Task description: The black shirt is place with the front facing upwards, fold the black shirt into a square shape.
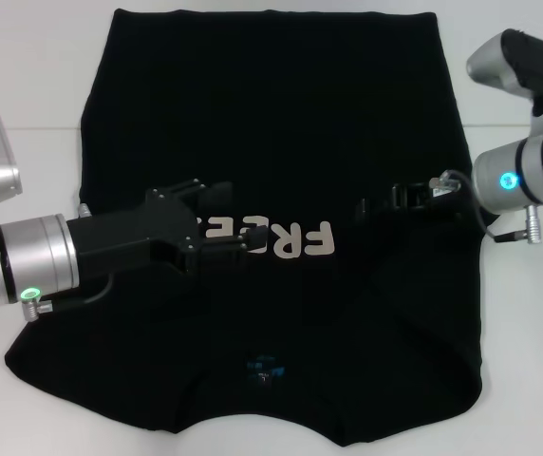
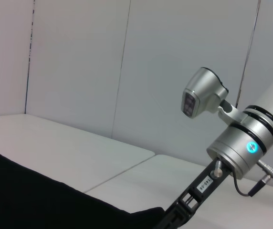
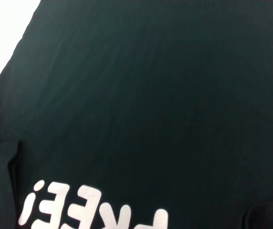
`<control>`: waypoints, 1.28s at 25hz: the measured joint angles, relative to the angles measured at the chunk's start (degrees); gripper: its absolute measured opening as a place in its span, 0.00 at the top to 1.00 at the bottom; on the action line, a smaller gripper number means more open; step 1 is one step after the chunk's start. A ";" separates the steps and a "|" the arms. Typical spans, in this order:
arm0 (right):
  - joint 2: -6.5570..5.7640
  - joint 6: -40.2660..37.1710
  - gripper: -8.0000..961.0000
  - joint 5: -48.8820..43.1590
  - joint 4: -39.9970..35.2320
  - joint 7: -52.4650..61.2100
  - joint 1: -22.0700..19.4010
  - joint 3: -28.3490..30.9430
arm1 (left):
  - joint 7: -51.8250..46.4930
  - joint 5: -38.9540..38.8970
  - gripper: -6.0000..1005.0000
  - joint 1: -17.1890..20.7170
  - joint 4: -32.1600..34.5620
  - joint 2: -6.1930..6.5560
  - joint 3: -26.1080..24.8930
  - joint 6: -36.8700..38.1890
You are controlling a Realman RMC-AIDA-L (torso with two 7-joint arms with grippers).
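Black shirt [image 1: 281, 142]: directly beneath both; left end effector [image 1: 216, 223] spread on lettering; right end effector [image 1: 400, 201], grip indiscernible.

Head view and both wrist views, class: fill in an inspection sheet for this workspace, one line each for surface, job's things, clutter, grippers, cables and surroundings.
Surface: white table, a seam running across it.
Job's things: black shirt spread flat, front up, pale "FREE!" lettering across the chest, teal neck label at the edge nearest the robot.
Clutter: nothing seen.
Grippers: left gripper over the shirt at the end of the lettering; right gripper over the shirt near its right side.
Cables: thin black cable looping at the right wrist.
Surroundings: pale panelled wall behind the table.
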 joint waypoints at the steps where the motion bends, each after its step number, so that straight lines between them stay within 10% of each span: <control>1: 0.15 0.35 0.21 0.02 0.25 0.00 0.08 0.01 | 0.01 0.00 0.13 0.02 0.00 0.08 0.00 0.01; 12: 1.31 4.67 0.35 0.62 1.57 -0.01 -0.40 0.17 | 0.03 0.01 0.13 0.52 0.07 0.74 -0.01 0.42; 23: 1.33 5.67 0.81 0.58 1.93 -0.22 -0.45 0.01 | 0.55 0.01 0.13 1.02 0.17 0.73 -0.09 0.31; 32: 2.69 5.29 0.96 1.55 -0.05 -4.91 -1.06 0.24 | 0.70 0.01 0.13 1.01 0.14 0.63 -0.12 0.14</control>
